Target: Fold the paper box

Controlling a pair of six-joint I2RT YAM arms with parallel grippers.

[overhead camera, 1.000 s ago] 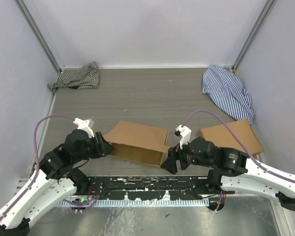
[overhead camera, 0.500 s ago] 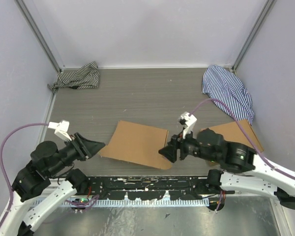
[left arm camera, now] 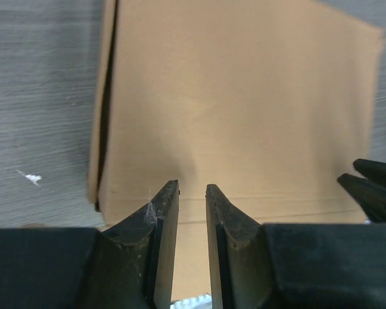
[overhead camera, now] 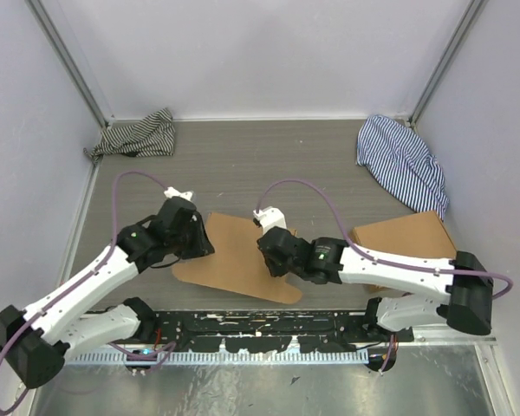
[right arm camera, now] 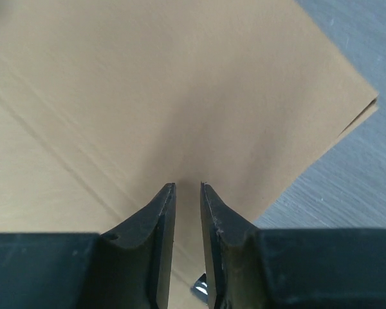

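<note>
The paper box (overhead camera: 238,251) lies low and closed on the grey table, a plain brown lid facing up. My left gripper (overhead camera: 201,248) points down at its left part. In the left wrist view the gripper (left arm camera: 192,187) has its tips just over the lid (left arm camera: 244,96), a narrow gap between the fingers and nothing in it. My right gripper (overhead camera: 276,263) is over the box's right part. In the right wrist view it (right arm camera: 188,185) hovers close above the brown surface (right arm camera: 148,84), jaws also slightly apart and empty. The box's right corner (right arm camera: 367,103) shows against the table.
A stack of flat brown cardboard (overhead camera: 407,238) lies to the right, partly under the right arm. A dark striped cloth (overhead camera: 137,136) sits at the back left, a blue striped cloth (overhead camera: 403,165) at the back right. Walls close three sides; a metal rail (overhead camera: 260,325) runs along the near edge.
Both arms swung in from the box's ends to above its lid, and both pairs of jaws narrowed. The box, which showed a taller front wall, now lies flatter.
</note>
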